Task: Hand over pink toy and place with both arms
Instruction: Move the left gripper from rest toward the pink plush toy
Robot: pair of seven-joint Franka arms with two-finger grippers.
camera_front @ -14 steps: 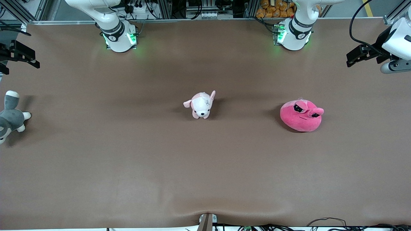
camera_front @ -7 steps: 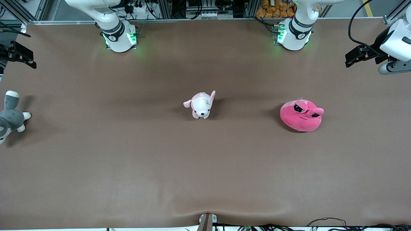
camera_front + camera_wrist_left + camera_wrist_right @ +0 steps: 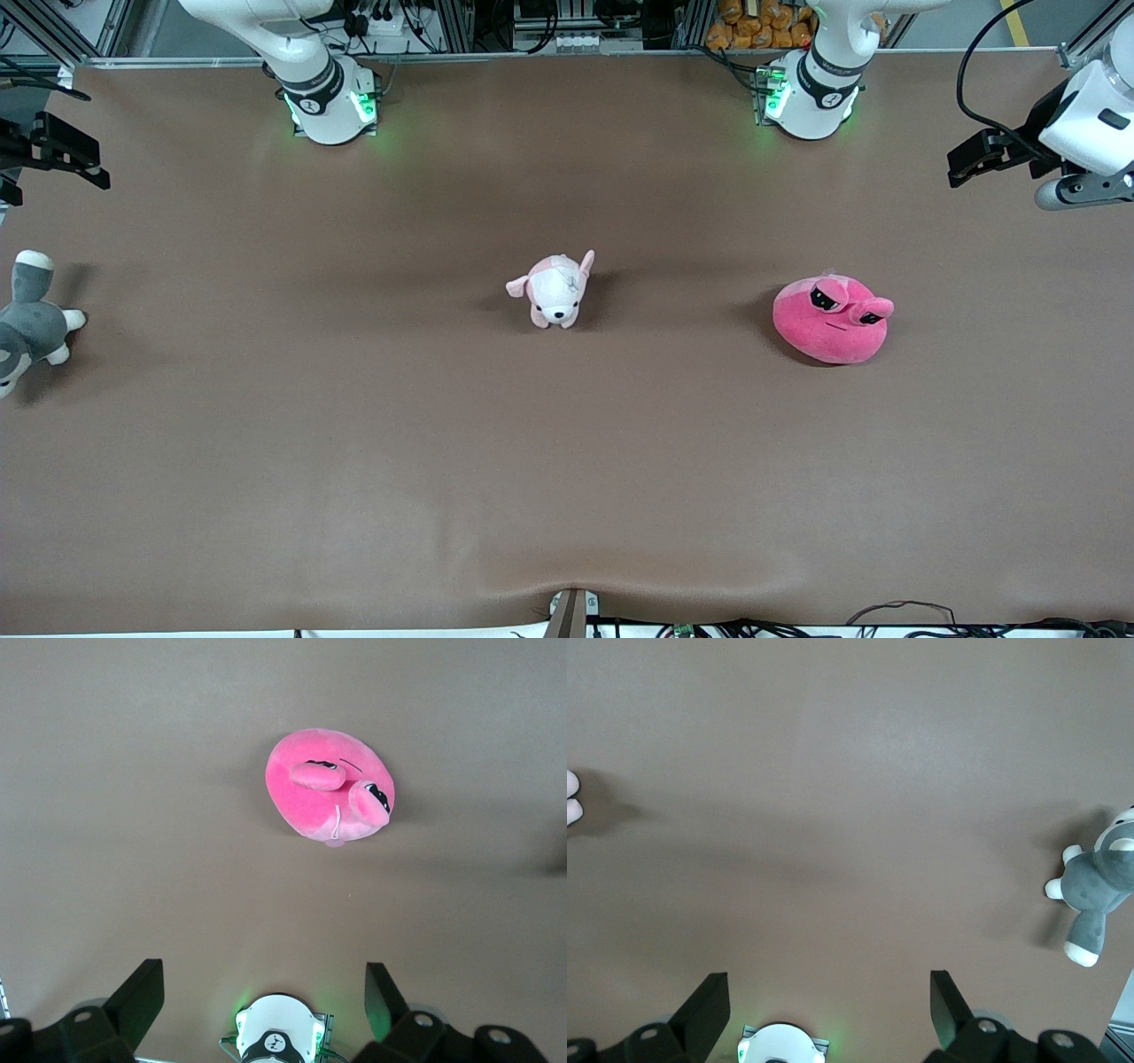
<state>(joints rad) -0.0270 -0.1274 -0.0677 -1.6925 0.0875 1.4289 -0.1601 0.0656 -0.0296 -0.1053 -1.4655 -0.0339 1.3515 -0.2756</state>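
The hot-pink round blob-shaped plush toy with two bulging half-lidded black eyes (image 3: 831, 320) sits flat on the brown table mat (image 3: 567, 461), toward the left arm's end of the table, about level with the pale pink-and-white plush puppy (image 3: 554, 290) at mid-table and well apart from it. A grey-and-white plush animal (image 3: 28, 321) lies at the right arm's end, partly cut off by the view edge. The left gripper (image 3: 264, 999) hangs high over the mat at the left arm's end, not over the toy, fingers spread wide, nothing between them; the left wrist view shows the toy well ahead of its fingertips. The right gripper (image 3: 829, 999) hangs over the mat at the right arm's end near the grey animal, also spread wide and empty; this arm waits. Handling judgement: the toy looks like soft stuffed fabric, light, squashy, not fragile, fuzzy surface so unlikely to slip, but it will deform and bulge under a pinch. It looks wide against the open jaws, so a grasp across the full body may not fit. Better to pinch the upper dome, near or just beside the eye bumps, and squeeze deep enough to catch stuffing, not just fabric. For the handover, take it toward one side so some body stays free for the right gripper to grab. Nothing picked up yet; the approach by the left arm comes first.
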